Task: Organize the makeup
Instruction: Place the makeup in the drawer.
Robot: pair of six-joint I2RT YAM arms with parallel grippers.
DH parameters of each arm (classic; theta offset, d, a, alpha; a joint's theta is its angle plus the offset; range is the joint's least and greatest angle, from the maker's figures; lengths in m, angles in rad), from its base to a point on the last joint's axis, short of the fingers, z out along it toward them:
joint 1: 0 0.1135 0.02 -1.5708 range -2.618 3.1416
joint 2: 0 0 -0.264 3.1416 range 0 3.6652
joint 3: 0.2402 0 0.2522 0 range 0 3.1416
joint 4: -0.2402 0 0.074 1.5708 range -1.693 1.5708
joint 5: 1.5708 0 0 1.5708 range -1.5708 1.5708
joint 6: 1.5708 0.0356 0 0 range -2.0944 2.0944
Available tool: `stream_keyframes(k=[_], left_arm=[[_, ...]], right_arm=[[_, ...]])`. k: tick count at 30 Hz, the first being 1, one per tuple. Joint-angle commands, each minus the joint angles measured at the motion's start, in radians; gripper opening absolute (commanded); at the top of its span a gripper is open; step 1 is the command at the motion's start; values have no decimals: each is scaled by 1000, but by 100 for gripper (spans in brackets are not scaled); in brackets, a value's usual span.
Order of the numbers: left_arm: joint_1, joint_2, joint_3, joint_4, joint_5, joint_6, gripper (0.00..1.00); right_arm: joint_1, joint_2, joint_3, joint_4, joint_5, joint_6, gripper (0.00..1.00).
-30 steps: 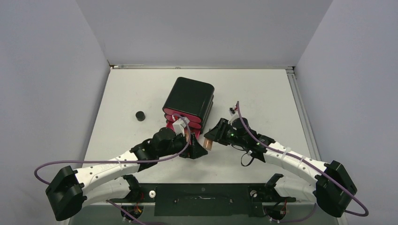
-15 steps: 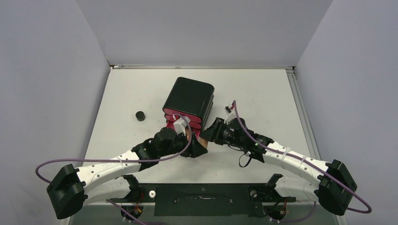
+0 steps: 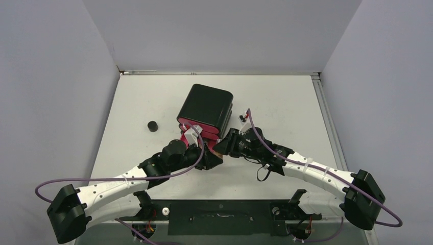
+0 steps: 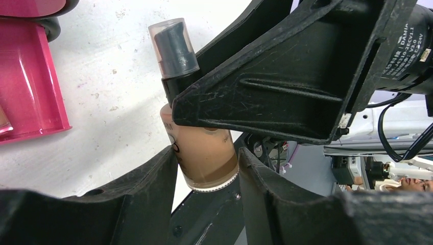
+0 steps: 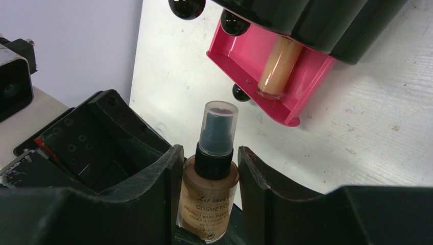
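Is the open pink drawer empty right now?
No, a tan tube lies inside the pink drawer in the right wrist view.

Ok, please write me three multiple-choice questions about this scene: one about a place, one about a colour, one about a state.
1. Where is the small black jar relative to the black cabinet?
A. on top of it
B. on the table, left of it
C. behind it

2. What colour is the cabinet's pulled-out drawer?
A. pink
B. blue
C. white

3. In what state is the foundation bottle?
A. lying free on the table
B. lying in the drawer
C. clamped between the fingers of the right gripper

Key: 1 B, the top view shows it alone on the table at the left; 2 A, the right wrist view shows pink walls; 3 C, a finger presses each side of it.
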Motion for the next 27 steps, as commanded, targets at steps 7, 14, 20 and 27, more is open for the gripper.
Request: stream_keyframes(k=[7, 14, 20, 27], left_arm=[[-2, -40, 7, 21, -19, -9, 44], [-2, -39, 18, -15, -19, 9, 21], [-2, -68, 24, -71, -36, 57, 8], [-1, -78, 67, -197, -45, 117, 2]], right_arm=[[11, 1, 55, 58, -11, -10, 33], [27, -17, 37, 49, -27, -14, 33], [28, -7, 50, 42, -30, -20, 33], [33, 0, 45, 59, -29, -10, 34]])
